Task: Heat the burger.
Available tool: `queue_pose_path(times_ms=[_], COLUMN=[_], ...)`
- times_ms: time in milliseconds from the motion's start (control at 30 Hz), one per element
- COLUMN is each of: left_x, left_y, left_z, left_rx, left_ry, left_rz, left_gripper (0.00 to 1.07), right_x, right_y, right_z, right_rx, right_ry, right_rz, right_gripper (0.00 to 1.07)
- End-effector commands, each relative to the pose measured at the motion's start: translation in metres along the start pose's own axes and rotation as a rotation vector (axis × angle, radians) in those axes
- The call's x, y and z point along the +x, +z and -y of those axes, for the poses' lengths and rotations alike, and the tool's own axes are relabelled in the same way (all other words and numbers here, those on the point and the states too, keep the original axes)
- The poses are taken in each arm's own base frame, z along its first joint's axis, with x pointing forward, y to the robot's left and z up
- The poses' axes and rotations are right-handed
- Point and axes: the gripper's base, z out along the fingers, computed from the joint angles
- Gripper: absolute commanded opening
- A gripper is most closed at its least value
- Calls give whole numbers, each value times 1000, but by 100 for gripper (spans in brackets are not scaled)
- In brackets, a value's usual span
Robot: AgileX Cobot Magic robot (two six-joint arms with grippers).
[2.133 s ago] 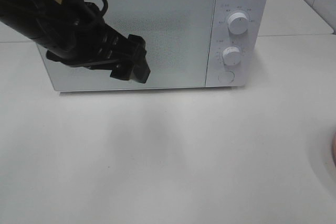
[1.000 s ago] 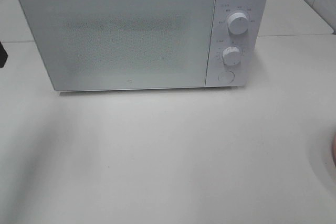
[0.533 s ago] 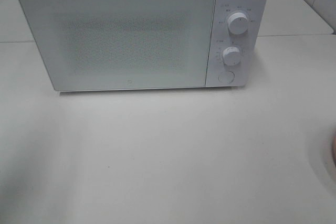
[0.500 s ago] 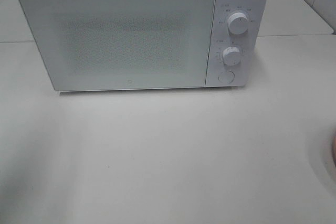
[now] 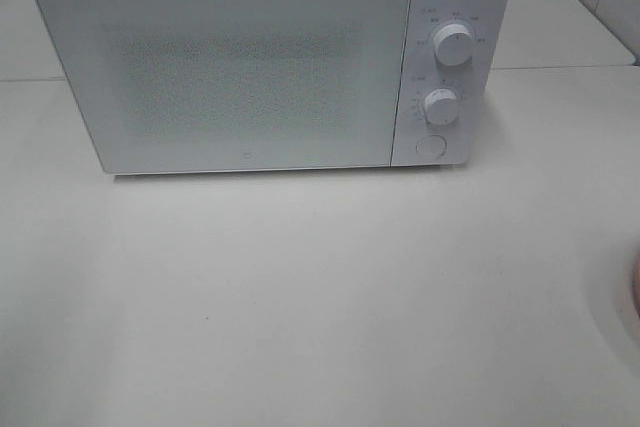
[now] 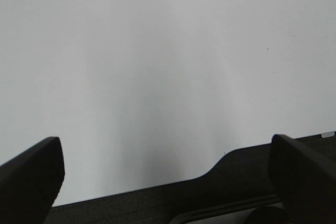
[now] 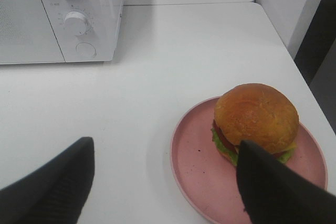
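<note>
Overhead, your white microwave [image 5: 270, 57] stands shut on the pale table [image 5: 320, 297], its speckled door smooth and glossy, two round dials [image 5: 455, 45] above a round button [image 5: 431, 147]; the small markings around the dials are too fine to read. Your right gripper [image 7: 163, 187] hovers with its dark ribbed fingers [image 7: 52, 187] spread wide and empty over the burger [image 7: 255, 121]. The burger sits on a matte pink plate [image 7: 197, 166] near the table's edge, well apart from the microwave: glossy golden domed bun, green lettuce, yellow cheese edge. Your left gripper [image 6: 168, 177] hangs fully open over bare tabletop, holding nothing.
</note>
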Motion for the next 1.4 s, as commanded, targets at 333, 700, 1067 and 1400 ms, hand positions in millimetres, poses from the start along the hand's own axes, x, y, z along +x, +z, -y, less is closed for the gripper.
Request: queue_pose_path(times_ms=[333,700,1067,1400], left_x=[18,19,46,55], left_y=[-15,-16,-45,-51], left_z=[1,1,0,2], left_rx=[23,23,15,-137], left_ry=[41,42,39,-79], left_rz=[111,120,375,466], left_gripper=[98,98,98,98], right_x=[2,2,2,2], right_y=[-3,-3,-3,-3], right_z=[1,1,1,1], right_rx=[7,7,7,7], right_ry=[-2,-2,-2,-2], right_rz=[31,31,31,31], right_gripper=[72,72,72,72])
